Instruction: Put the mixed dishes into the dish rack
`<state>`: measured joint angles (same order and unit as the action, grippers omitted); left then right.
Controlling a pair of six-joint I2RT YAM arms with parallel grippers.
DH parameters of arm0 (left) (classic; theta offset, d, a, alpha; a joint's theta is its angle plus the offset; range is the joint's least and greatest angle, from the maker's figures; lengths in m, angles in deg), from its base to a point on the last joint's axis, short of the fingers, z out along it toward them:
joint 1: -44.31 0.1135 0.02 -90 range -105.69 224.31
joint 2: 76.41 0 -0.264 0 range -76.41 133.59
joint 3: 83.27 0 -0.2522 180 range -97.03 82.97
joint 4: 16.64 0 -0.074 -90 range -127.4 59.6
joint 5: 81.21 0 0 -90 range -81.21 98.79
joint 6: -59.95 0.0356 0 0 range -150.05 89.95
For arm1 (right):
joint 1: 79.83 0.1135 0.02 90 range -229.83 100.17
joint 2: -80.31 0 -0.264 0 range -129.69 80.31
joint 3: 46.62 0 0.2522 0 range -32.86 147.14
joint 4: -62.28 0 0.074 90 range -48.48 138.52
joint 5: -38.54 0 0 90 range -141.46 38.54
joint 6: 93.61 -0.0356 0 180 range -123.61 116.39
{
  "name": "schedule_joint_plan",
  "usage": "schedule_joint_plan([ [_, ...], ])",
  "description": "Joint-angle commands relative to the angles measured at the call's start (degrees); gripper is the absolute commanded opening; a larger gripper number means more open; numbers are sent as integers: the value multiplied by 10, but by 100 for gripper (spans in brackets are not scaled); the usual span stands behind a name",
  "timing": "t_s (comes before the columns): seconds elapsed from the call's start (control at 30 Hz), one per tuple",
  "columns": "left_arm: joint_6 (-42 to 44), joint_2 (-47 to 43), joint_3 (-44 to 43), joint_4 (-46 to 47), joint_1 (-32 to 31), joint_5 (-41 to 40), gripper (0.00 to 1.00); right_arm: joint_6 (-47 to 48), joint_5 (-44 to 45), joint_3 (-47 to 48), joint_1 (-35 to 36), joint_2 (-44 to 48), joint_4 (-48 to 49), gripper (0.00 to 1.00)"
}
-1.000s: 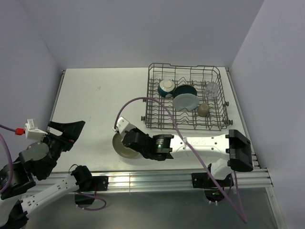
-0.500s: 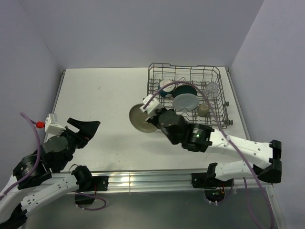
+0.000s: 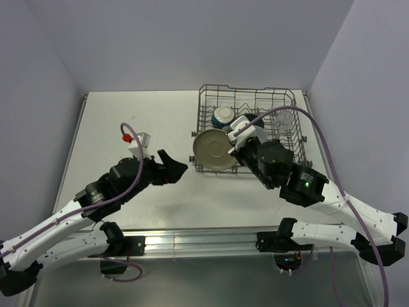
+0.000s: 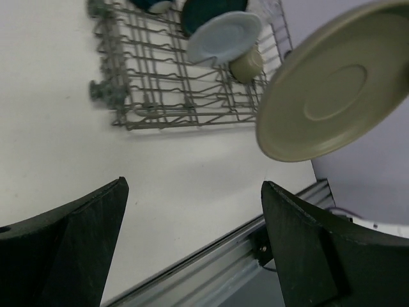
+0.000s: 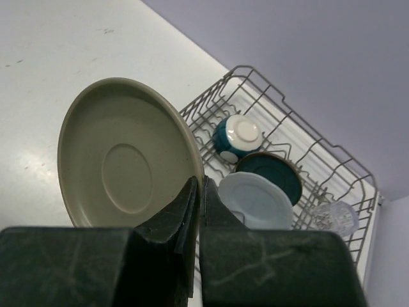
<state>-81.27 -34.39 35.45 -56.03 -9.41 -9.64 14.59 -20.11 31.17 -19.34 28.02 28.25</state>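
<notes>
1. My right gripper (image 5: pixel 198 192) is clamped on the rim of the grey-beige plate (image 3: pixel 214 151), a smooth matte disc with a shallow round well.
2. The plate is held at the near-left corner of the wire dish rack (image 4: pixel 172 102). I cannot tell whether it touches the wires.
3. My left gripper (image 4: pixel 193 185) is spread wide and holds nothing.
4. The clear drinking glass (image 5: pixel 332 216) blurs among the tines.

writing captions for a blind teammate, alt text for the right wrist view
The right gripper, shut, holds the grey-beige plate by its rim above the table. Beyond it the dish rack holds a teal bowl, a dark teal plate, a pale blue plate and a clear glass.
</notes>
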Motion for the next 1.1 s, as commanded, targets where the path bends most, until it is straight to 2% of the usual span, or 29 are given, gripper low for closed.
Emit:
schedule_joint_plan([
  [0.0, 112, -7, 27, 175, 1, 106, 92, -56, -41, 3, 0, 33, -5, 0],
  [0.23, 164, -27, 57, 274, 1, 250, 91, -96, -83, -13, 0, 64, -42, 0],
  [0.37, 167, -33, 72, 298, 1, 292, 92, -106, -110, -29, 0, 75, -42, 0],
  [0.9, 224, -6, 41, 258, 1, 273, 91, -142, -178, -24, 0, 105, -54, 0],
  [1.03, 236, 2, 45, 272, 1, 327, 89, -146, -197, -26, 0, 112, -53, 0],
  [1.07, 237, 4, 45, 281, 1, 367, 89, -146, -198, -25, 0, 112, -52, 0],
])
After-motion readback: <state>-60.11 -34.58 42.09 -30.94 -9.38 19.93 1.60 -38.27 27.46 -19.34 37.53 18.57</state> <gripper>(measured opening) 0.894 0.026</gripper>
